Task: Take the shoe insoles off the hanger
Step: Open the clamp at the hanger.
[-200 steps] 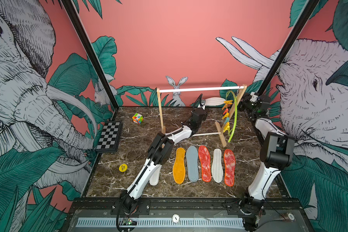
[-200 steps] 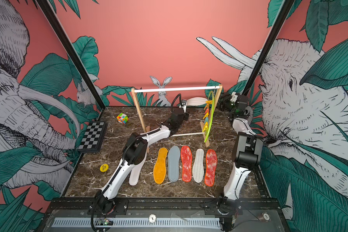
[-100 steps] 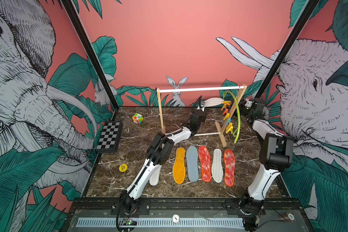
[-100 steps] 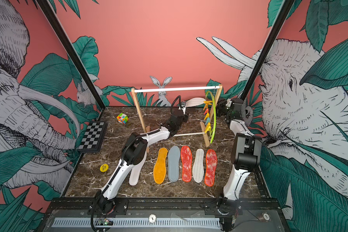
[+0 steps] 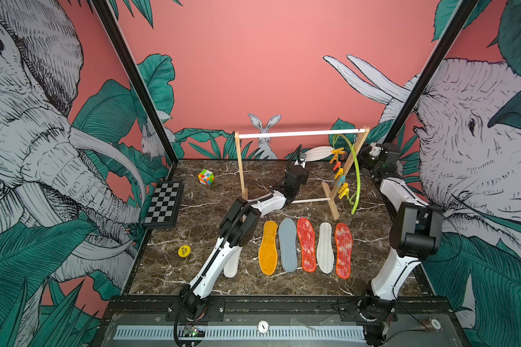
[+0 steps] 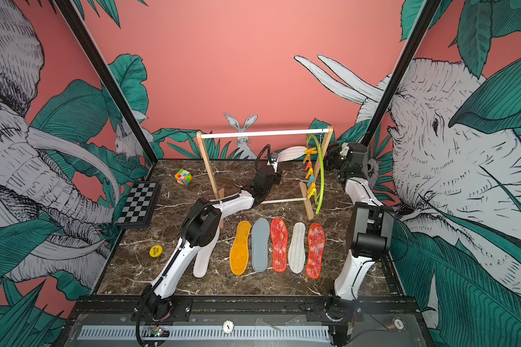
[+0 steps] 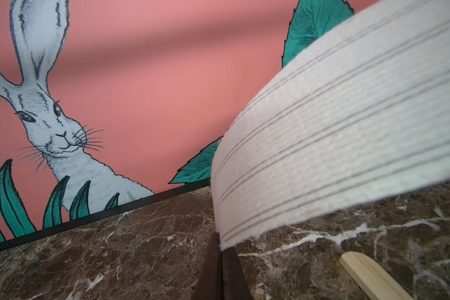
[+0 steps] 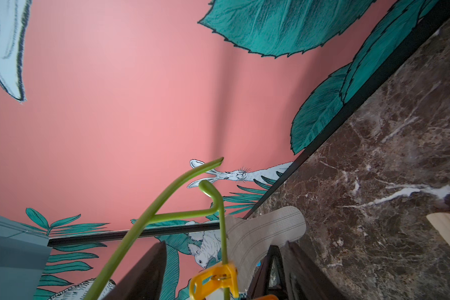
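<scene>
The lime-green hanger hangs from the white rod at the rack's right end, and its coloured clips dangle in a row. My left gripper is shut on the heel of a white striped insole and holds it level in the air. The insole's far end reaches the top orange clip; I cannot tell whether that clip grips it. My right gripper is open, with the hanger's thin rod and a yellow clip between its fingers. Several insoles lie side by side on the table.
The wooden rack with its white rod stands across the back of the marble table. A colour cube, a folded chessboard and a yellow disc lie to the left. One white insole lies partly under my left arm.
The hanger has swung slightly toward the right arm and its clips now hang more spread out. The left gripper still holds the white insole at about the same height.
</scene>
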### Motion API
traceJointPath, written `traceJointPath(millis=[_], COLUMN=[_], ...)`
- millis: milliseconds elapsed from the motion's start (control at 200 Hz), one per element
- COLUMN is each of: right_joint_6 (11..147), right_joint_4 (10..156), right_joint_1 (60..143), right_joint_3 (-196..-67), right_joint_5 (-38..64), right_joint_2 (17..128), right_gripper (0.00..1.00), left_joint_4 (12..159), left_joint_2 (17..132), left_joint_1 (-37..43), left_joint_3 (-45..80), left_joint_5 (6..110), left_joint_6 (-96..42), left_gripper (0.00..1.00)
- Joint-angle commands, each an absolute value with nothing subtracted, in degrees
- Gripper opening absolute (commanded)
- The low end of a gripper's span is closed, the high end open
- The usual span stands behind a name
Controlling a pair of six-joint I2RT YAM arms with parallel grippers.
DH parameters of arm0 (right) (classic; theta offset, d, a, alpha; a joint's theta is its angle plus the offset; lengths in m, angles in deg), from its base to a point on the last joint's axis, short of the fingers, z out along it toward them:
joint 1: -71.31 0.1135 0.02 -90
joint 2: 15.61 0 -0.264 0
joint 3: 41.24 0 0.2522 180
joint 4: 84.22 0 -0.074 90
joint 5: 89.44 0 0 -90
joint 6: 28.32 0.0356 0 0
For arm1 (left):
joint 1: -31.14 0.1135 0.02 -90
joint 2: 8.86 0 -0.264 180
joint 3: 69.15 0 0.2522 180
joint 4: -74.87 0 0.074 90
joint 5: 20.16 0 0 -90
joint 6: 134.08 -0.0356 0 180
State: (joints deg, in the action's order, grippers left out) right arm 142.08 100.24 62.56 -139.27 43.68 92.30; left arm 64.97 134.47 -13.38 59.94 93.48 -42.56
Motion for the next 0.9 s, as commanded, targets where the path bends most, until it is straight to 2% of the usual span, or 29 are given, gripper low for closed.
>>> traceJointPath(millis=[0,395,585,895], right_joint_6=[141.61,141.75,142.35,143.15], right_joint_4=[102.56,102.05,102.45,103.44], right_joint_1=[63.42,64.29,64.45,64.51], right_joint_3=[-139.88,-140.89,-141.22,-141.16], right_joint_5=[44.59,44.77,44.95,45.12], right_joint_2=[89.94,90.91,91.34,91.96], right_gripper=[0.71,0.51,0.39,0.29], left_joint_4=[63.28,63.16,63.36,63.29], left_joint_2=[128.64,128.07,127.90,127.13], left_joint_1=[-13.27,-13.25,-13.25,-13.33], left_joint_3=[59.31,58.80,58.59,56.86], left_joint_5=[93.84,93.22,93.24,94.00], left_joint_6=[-42.25,-41.99,-41.96,-41.79], left_gripper=[0.00,0.00,0.00,0.00])
